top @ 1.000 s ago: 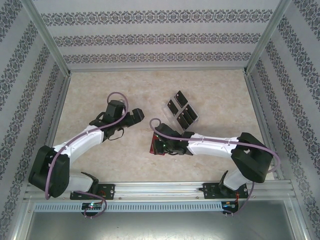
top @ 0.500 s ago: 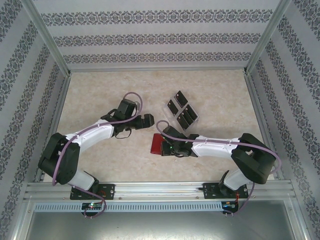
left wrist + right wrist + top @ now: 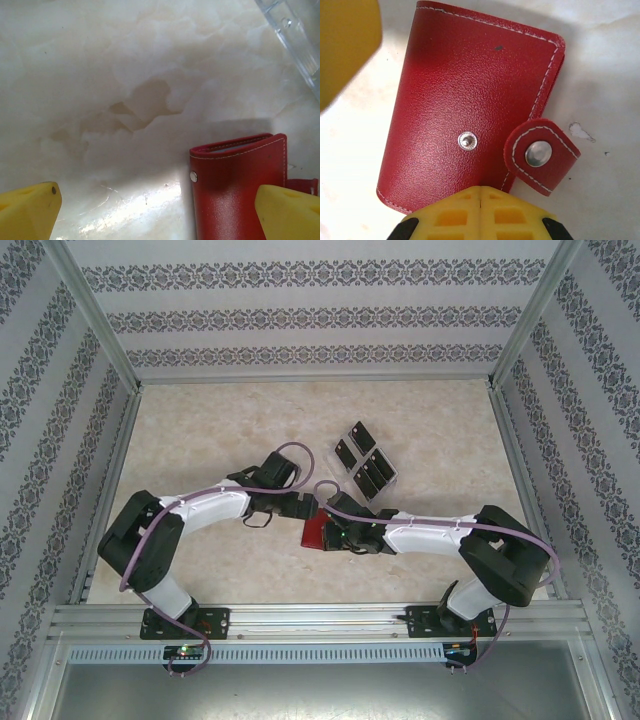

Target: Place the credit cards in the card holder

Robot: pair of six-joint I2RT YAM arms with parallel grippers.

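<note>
The card holder (image 3: pixel 312 531), a closed red wallet (image 3: pixel 465 100) with its snap tab (image 3: pixel 540 155) undone, lies flat on the table. My right gripper (image 3: pixel 480 192) is shut, its yellow fingertips pressed together over the wallet's near edge; in the top view the right gripper (image 3: pixel 328 533) sits on the wallet's right side. The left gripper (image 3: pixel 159 220) is open just beside the wallet (image 3: pixel 240 190), with one finger (image 3: pixel 287 212) over its red cover and the other finger (image 3: pixel 30 210) over bare table. Several black credit cards (image 3: pixel 365 462) lie behind the wallet.
The cards rest on a transparent plastic tray (image 3: pixel 385 478), whose clear corner (image 3: pixel 295 35) shows in the left wrist view. Patterned walls with metal rails close in the marble table (image 3: pixel 200 430) on three sides.
The left arm has swung right across the table until its open gripper reached the wallet. The right gripper stayed shut at the wallet, which shifted slightly.
</note>
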